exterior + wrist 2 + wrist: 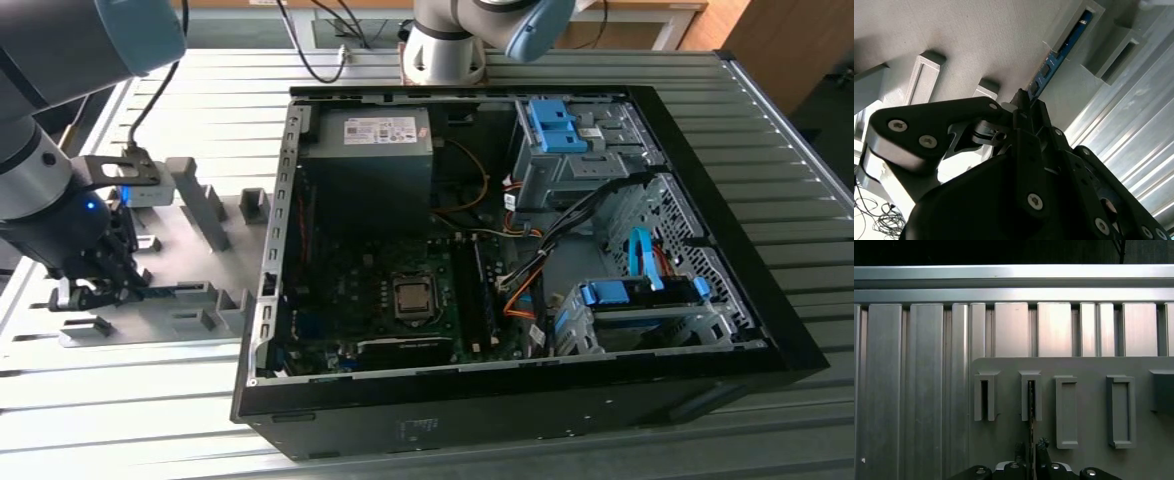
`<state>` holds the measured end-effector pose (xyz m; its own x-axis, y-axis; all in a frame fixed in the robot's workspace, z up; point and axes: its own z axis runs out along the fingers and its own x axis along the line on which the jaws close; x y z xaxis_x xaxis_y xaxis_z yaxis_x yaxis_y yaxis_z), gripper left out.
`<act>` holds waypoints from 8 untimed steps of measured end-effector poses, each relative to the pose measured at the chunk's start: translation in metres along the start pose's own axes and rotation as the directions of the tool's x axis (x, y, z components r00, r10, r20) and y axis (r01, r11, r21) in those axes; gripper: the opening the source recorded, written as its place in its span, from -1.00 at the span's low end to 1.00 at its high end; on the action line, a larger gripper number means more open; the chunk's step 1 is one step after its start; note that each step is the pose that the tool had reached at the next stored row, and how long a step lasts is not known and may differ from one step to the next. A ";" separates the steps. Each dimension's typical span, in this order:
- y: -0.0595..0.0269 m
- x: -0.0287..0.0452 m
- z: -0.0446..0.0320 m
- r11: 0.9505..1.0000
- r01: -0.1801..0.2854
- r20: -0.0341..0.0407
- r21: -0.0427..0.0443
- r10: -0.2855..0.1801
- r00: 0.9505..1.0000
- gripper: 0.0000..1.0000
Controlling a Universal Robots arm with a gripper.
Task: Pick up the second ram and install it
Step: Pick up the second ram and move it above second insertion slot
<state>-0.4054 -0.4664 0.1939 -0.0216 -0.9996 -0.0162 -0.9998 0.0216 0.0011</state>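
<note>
Item: second ram point(1063, 47), standing edgewise in a slot of the grey fixture point(1089, 365), at the exterior view's left of the computer case point(747, 250). Gripper point(1031, 446): nearly closed, seemingly pinching the stick's free edge. Step: pick-up. Extraction calls for a straight lift up out of the slot.

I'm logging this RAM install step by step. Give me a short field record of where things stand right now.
gripper: low over the grey fixture plate, at the middle stretch of the second ram
second ram: blue board standing on edge in a slot of the fixture plate, not yet in the computer
computer case: open, lying on the exterior view's right of the fixture plate
grip state: cannot tell
</note>
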 end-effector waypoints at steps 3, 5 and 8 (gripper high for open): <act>0.0000 0.0000 0.0001 1.000 0.000 0.000 0.000 0.000 1.000 -0.58; 0.0000 0.0000 0.0002 1.000 0.000 0.000 0.000 0.000 1.000 -0.72; 0.0000 0.0000 0.0003 1.000 0.000 0.000 0.000 0.000 1.000 -0.72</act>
<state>-0.4054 -0.4664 0.1936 -0.0216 -0.9996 -0.0161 -0.9998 0.0216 0.0011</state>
